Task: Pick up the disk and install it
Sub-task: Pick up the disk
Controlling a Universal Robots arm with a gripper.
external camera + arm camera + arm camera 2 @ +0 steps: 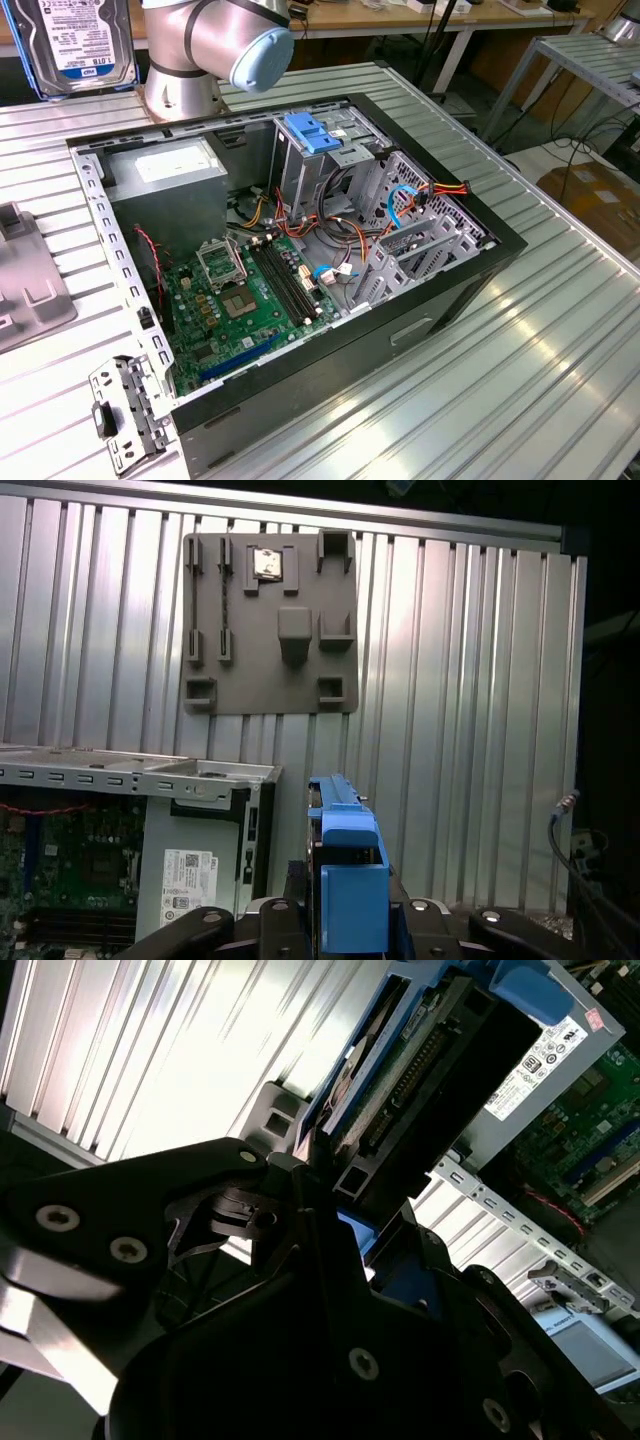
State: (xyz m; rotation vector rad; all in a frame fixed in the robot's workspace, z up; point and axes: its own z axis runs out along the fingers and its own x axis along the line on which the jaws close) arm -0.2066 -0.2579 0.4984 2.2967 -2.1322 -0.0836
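The disk hangs upright at the far edge of the exterior view's left, its white-and-blue label facing the camera. In the first wrist view my gripper is shut on it, the blue side rail standing between the dark fingers. The second wrist view shows the disk edge-on, connector side visible, running out from my gripper. It is held in the air above the ribbed table, beside the open computer case and apart from it.
The drive cage with a blue latch stands at the case's far side, next to the grey power supply. The green motherboard and loose cables lie inside. A grey fixture plate lies on the table beside the case.
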